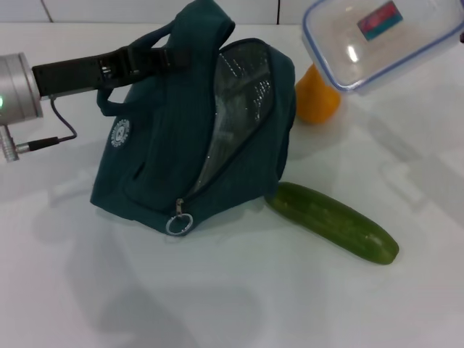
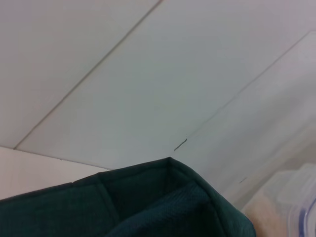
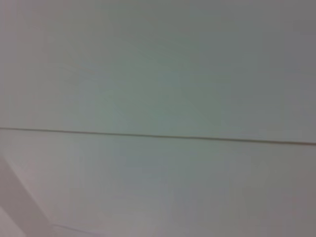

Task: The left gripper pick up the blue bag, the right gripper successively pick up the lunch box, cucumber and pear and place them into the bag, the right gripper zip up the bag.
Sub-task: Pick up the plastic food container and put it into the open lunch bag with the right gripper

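- Cucumber point(image 1: 332, 221) flat on white table point(image 1: 239, 297), nearest, tip just beside bag base.
- Bag point(image 1: 196, 127) unzipped, silver lining showing, handle pinched in left gripper point(image 1: 156, 59).
- Pear point(image 1: 317, 98) behind bag, on table.
- Lunch box point(image 1: 380, 40) tilted in air above pear; right gripper out of view, fingers can't tell.

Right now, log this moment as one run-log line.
left gripper: holding blue bag by handle, mouth open | lunch box: raised right of bag, not in | cucumber, pear: on table
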Robot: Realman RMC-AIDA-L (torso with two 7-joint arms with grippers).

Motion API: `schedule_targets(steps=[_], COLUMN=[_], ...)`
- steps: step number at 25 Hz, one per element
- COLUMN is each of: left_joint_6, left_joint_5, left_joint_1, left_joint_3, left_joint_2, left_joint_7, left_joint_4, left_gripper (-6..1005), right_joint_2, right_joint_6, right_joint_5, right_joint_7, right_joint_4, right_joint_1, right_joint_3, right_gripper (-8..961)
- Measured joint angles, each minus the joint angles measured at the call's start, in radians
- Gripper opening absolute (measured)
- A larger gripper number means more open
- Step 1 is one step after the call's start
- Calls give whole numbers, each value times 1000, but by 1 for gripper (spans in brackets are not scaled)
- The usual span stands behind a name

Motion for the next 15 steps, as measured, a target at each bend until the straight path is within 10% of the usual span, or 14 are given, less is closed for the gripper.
schedule_targets(steps=[15], left_joint_6=[1], left_joint_5=[-39], left_joint_1=[-4], left_joint_3=[59], left_joint_2=[-1], left_joint_7=[1], left_joint_4=[0], left_gripper=[47], right_joint_2=[0], right_joint_6=[28], right_joint_5=[0], right_joint_7=[7], right_joint_4=[6], right_joint_1=[117], right_joint_3=[-19], right_gripper=[61])
